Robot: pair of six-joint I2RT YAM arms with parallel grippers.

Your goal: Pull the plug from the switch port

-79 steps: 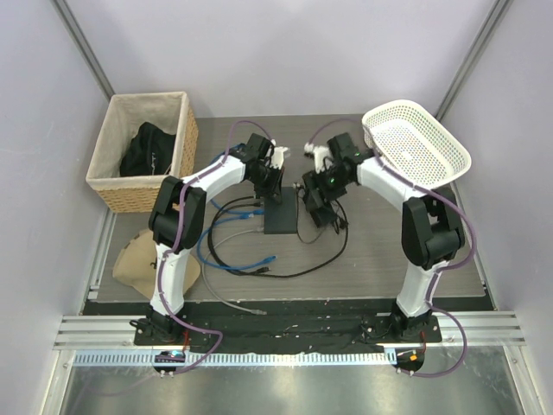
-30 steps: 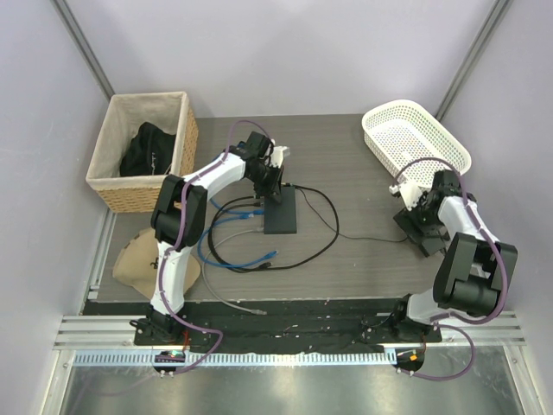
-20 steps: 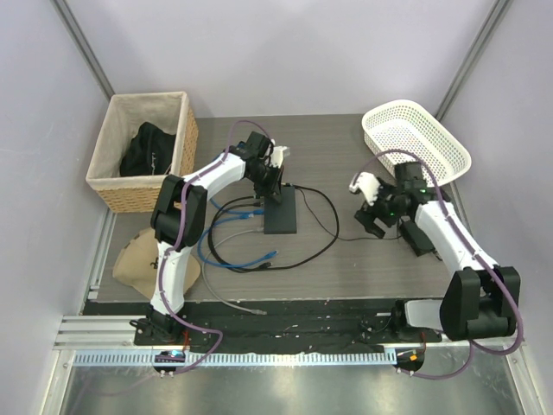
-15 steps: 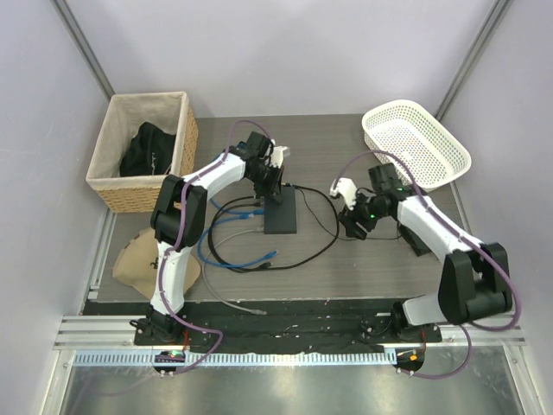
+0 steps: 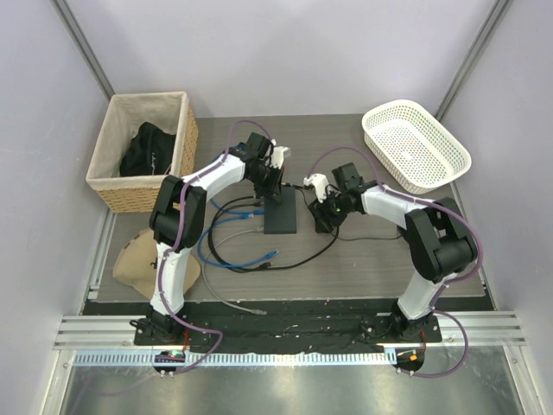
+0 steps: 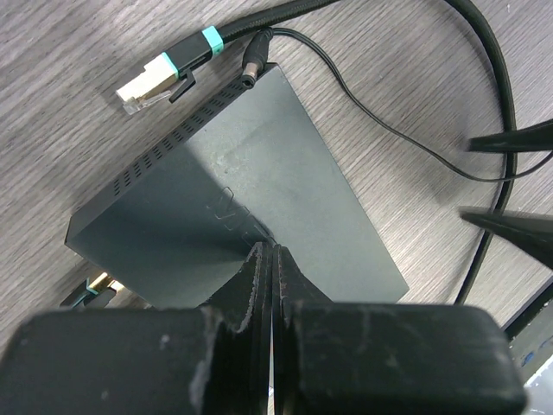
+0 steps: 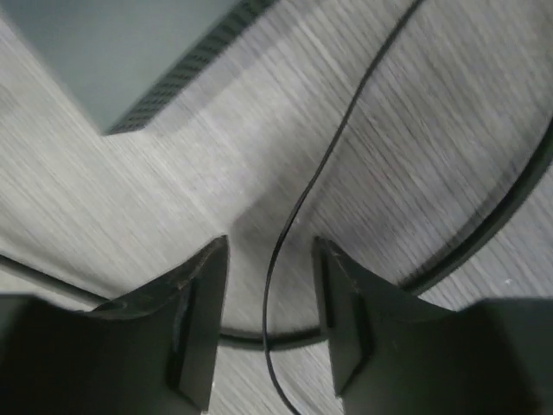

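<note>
Black switch [image 5: 280, 213] lying near-to-far, ports [image 5: 265, 216] facing left, left jaws closed, right jaws parted.

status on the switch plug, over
Left gripper shut, tips on switch. Right gripper open, straddling thin cord. Teal-banded plug loose beside switch.

- We saw a black switch [image 6: 259, 173] on a grey wood-grain surface [image 6: 69, 130].
- Our loose connector [image 6: 149, 80] was black, banded teal.
- The basket [image 5: 410, 143] was white lattice.
</note>
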